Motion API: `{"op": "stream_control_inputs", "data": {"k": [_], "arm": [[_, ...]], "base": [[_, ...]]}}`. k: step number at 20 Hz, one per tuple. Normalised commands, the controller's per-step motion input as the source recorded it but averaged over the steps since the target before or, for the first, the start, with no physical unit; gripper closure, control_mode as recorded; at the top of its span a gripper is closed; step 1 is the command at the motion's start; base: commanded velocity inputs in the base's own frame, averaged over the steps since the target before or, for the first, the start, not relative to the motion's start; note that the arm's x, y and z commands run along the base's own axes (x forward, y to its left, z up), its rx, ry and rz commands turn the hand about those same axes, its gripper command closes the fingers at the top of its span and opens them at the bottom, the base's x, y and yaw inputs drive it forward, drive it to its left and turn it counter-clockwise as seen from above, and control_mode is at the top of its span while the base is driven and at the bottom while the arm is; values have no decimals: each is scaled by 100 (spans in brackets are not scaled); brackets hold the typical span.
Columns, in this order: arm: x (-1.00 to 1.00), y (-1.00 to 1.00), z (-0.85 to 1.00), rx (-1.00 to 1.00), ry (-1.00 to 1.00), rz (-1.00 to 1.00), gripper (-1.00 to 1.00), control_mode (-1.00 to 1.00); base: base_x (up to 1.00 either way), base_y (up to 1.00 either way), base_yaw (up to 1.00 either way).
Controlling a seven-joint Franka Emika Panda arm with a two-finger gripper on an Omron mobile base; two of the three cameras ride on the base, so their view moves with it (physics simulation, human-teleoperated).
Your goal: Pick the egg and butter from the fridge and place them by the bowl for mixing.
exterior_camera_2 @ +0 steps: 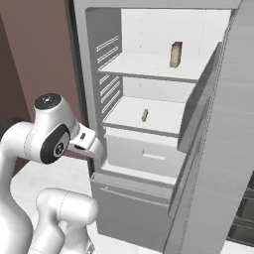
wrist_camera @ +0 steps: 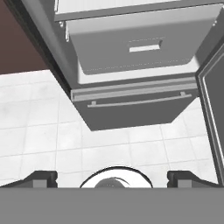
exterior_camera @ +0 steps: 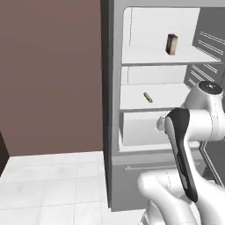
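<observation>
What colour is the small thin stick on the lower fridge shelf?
Pale yellow-olive butter stick, clearest in the right base view.

No legible text or labels anywhere.
</observation>
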Motion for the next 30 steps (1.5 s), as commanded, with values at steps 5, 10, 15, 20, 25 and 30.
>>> {"op": "stream_control_inputs", "data": {"k": [5,10,15,20,25,30], "arm": [[0,0,0,0,0,0,-100,100],[0,0,0,0,0,0,-100,100],[0,0,0,0,0,0,-100,100],[0,0,0,0,0,0,-100,100],[0,0,0,0,0,0,-100,100],[0,0,0,0,0,0,-100,100]], "base": [[44,-46,6],[42,-33,-7],[52,-5,-16],[48,-1,-17],[34,0,0],[10,0,1]]}}
